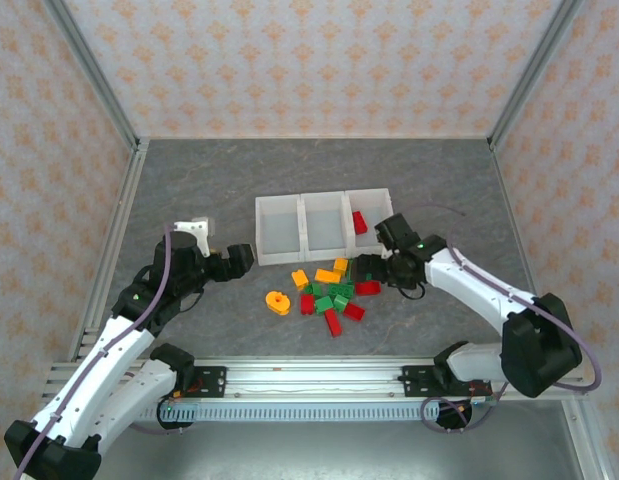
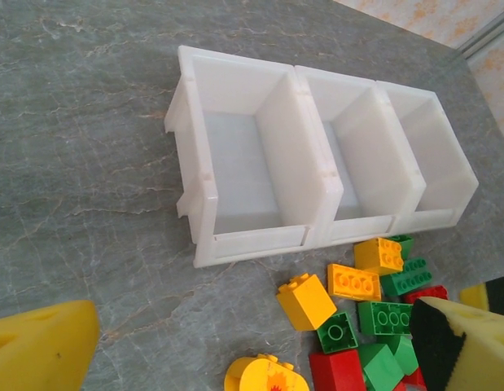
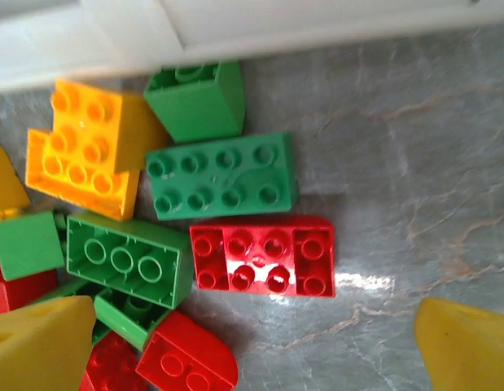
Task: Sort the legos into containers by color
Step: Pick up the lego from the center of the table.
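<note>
Below the bins, at their 6 o'clock: loose legos. Bins: three, joined in a row; the rightmost holds one binned red brick, so red likely belongs there. On the table: red, four; orange, four, counting the round piece at the pile's 8 o'clock; green, about five, overlapped. Right gripper, at the pile's 3 o'clock: fingers wide astride a loose red brick, probably lined up to take it. Left gripper, at 9 o'clock: wide, empty, seemingly held clear.
</note>
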`<state>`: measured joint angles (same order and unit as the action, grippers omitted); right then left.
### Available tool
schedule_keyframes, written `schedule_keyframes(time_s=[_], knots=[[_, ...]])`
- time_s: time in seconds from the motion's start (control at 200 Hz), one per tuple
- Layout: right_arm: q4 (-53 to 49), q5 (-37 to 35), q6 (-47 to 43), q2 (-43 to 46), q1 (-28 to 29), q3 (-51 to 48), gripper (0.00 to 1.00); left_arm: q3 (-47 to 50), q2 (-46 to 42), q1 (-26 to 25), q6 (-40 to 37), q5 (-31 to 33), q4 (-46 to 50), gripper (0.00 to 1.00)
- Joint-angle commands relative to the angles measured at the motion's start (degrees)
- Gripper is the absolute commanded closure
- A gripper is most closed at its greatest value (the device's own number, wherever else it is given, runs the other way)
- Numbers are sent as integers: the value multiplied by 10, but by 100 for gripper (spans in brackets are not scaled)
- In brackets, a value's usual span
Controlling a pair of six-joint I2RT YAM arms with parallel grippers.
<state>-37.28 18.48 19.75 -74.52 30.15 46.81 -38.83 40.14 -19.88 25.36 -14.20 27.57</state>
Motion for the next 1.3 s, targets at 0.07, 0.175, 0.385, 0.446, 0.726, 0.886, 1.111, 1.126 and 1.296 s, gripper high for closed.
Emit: schedule_keyframes(time_s=[0.07,0.175,0.385,0.446,0.726,0.886,1.111,1.126,1.296], knots=[[-6,-20,11,-30,16,-11,0,9,-18,-3,-14,-17,-21,1],[-9,-39,8,-50,23,-12,2,11,-21,-3,-13,-20,-23,1],[-9,-55,9,-78,47,-7,3,12,-20,-3,-14,-25,-26,1],[-6,-60,9,-86,51,-8,4,12,-20,-3,-14,-25,-26,1],[10,-100,12,-121,51,-7,11,12,-18,-3,-14,-30,-27,1],[24,-117,14,-142,51,1,15,12,-19,-3,-15,-29,-27,1],[27,-138,13,-167,51,23,20,12,-20,-3,-15,-31,-27,1],[27,-139,12,-169,51,25,20,12,-20,-3,-15,-30,-27,1],[30,-146,7,-177,51,31,26,13,-22,-3,-15,-31,-27,1]])
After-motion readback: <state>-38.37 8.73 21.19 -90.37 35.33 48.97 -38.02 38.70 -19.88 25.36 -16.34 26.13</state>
